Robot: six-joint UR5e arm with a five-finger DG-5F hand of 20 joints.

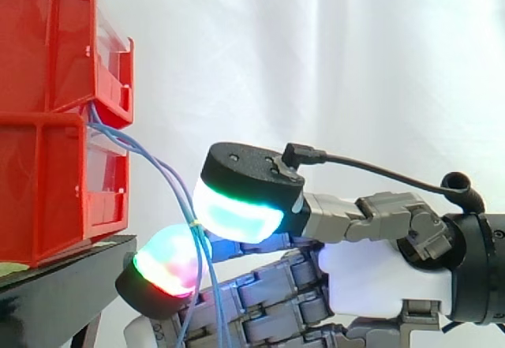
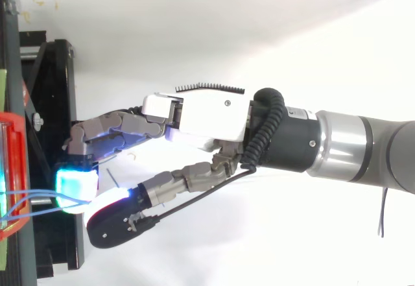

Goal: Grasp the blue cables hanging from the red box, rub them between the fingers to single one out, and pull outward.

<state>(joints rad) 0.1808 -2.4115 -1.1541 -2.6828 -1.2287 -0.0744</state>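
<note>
I am watching the robot hand (image 1: 379,273) coming in from the right and pinching the blue cables (image 1: 158,165) between its glowing thumb pad and a finger pad. The cables are hanging from between the two stacked red bins (image 1: 47,198) on the black stand (image 1: 67,273) and running down through that pinch.

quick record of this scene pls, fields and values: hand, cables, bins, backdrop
hand: reaches in from the right, level with the lower bin and below it
fingers: glowing pads pinch the cables from both sides
blue cables: come out between the stacked bins, slope down into the pinch, hang on below it
strands in pinch: more than one
red bins: two, stacked on black stand
backdrop: white curtain
</note>
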